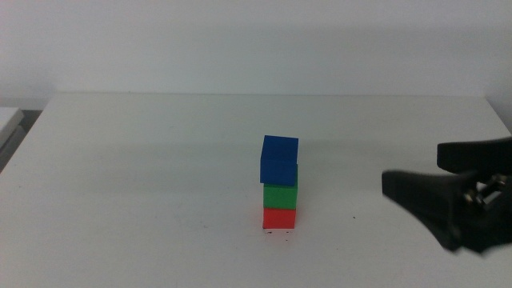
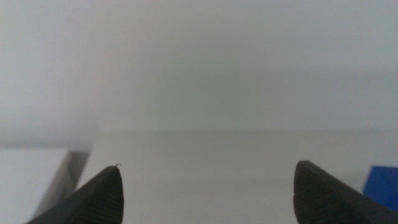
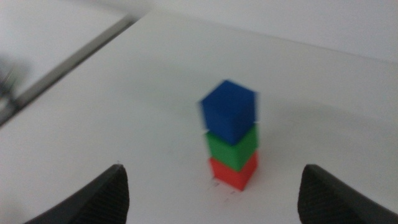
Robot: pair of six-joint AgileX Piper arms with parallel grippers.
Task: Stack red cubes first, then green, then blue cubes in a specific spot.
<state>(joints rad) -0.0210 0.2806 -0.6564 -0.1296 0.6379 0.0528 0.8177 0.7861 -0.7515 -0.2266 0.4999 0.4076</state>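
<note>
The red cube (image 1: 279, 218), green cube (image 1: 280, 195) and blue cube (image 1: 279, 159) stand stacked mid-worktop (image 1: 144, 160), likely light, rigid and easily toppled, best pinched on opposite flat sides; the right hand (image 1: 416, 172), spread wide, hangs nearby.

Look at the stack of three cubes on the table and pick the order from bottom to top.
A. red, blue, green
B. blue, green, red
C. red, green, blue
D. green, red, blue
C: in the middle view the red cube sits on the table, the green cube rests on it, and the blue cube is on top; the right end effector stands apart from the stack, jaws open.
</note>
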